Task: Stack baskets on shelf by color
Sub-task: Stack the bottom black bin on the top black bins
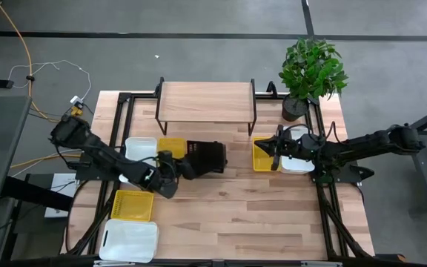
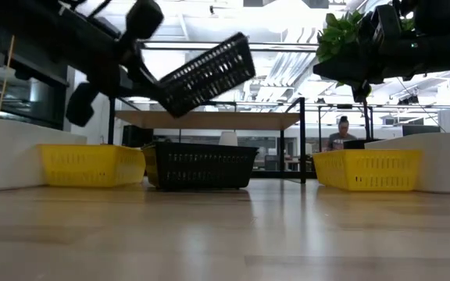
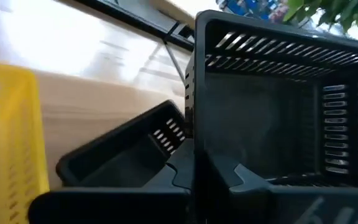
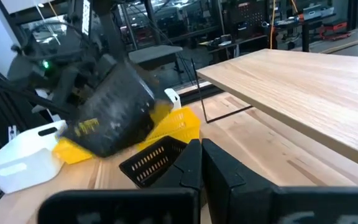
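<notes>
Wooden tabletop (image 1: 236,215) fills the middle of the scene, with the shelf (image 1: 204,101) standing at its far edge as the landmark. Nearest the front edge, well short of the shelf and to its left, a white basket (image 1: 129,240) lies beside a yellow basket (image 1: 133,205). Closer to the shelf, the left claw (image 1: 186,165) is clenched on the rim of a black basket (image 1: 207,156), holding it tilted in the air above a second black basket (image 2: 201,165) that sits on the tabletop just in front of the shelf. Beside these, toward the shelf's left end, sit another yellow basket (image 1: 170,145) and another white basket (image 1: 140,147). In front of the shelf's right end, a third yellow basket (image 1: 262,155) rests on the tabletop with a white one (image 1: 299,163) touching its outer side. The right claw (image 1: 273,148) hovers over that yellow basket; it is clenched, holding nothing. A potted plant (image 1: 311,70) stands just right of the shelf. Beyond the tabletop, a person (image 2: 342,133) sits in the room behind.
</notes>
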`<state>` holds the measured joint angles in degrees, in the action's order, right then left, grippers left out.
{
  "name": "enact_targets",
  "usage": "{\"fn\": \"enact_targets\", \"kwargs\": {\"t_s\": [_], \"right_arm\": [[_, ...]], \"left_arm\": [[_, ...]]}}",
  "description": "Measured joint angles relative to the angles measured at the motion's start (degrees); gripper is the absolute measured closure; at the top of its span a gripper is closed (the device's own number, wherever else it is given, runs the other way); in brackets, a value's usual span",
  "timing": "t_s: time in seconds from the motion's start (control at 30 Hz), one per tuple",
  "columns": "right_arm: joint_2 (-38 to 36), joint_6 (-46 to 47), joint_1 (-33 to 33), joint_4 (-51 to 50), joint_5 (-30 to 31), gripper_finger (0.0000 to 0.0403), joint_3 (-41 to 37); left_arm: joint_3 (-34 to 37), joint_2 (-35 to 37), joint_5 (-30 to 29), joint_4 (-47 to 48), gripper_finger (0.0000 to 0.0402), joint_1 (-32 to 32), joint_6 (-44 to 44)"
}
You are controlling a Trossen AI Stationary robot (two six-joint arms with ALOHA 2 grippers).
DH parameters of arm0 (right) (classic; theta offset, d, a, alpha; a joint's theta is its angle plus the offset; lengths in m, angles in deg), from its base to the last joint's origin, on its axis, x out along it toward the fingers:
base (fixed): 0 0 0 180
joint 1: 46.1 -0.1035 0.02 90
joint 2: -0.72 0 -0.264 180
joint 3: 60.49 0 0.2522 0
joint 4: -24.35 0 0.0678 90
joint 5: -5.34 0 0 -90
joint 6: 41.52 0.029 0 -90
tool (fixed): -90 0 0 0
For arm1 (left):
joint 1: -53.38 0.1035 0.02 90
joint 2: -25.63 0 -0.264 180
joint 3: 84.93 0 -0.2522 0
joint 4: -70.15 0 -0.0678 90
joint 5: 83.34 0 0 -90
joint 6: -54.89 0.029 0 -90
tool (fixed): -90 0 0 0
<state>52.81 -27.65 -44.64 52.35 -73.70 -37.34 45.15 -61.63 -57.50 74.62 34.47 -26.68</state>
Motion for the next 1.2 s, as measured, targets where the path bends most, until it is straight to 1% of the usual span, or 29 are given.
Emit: {"fn": "enact_targets", "kwargs": {"t_s": [0.1, 0.27, 0.33, 0.5, 0.7, 1.0, 1.2], "right_arm": [[0.0, 1.1, 0.0, 0.0, 0.0, 0.0402, 0.0], [0.0, 1.3, 0.0, 0.0, 0.0, 0.0402, 0.0], [0.0, 1.3, 0.0, 0.0, 0.0, 0.0402, 0.0], [0.0, 1.3, 0.0, 0.0, 1.0, 0.0402, 0.0], [0.0, 2.7, 0.0, 0.0, 2.4, 0.0402, 0.0], [0.0, 3.2, 0.0, -0.4, 2.5, 0.0402, 0.0], [0.0, 3.3, 0.0, -0.4, 2.5, 0.0402, 0.0]], "left_arm": [[0.0, -3.8, -2.7, -4.4, 0.0401, -1.2, -1.3], [0.0, -7.8, -5.0, -4.8, 0.0401, -2.4, -9.6], [0.0, -9.3, -6.0, -5.0, 0.0401, -2.9, -11.5], [0.0, -10.8, -6.9, -5.6, 0.0401, -3.5, -11.9], [-0.1, -10.2, -7.4, -6.0, 0.0401, -3.7, -10.2], [-0.1, -10.2, -7.1, -5.6, 0.0401, -3.7, -9.8], [-0.1, -10.2, -5.5, -4.2, 0.0401, -3.7, -9.8]]}}
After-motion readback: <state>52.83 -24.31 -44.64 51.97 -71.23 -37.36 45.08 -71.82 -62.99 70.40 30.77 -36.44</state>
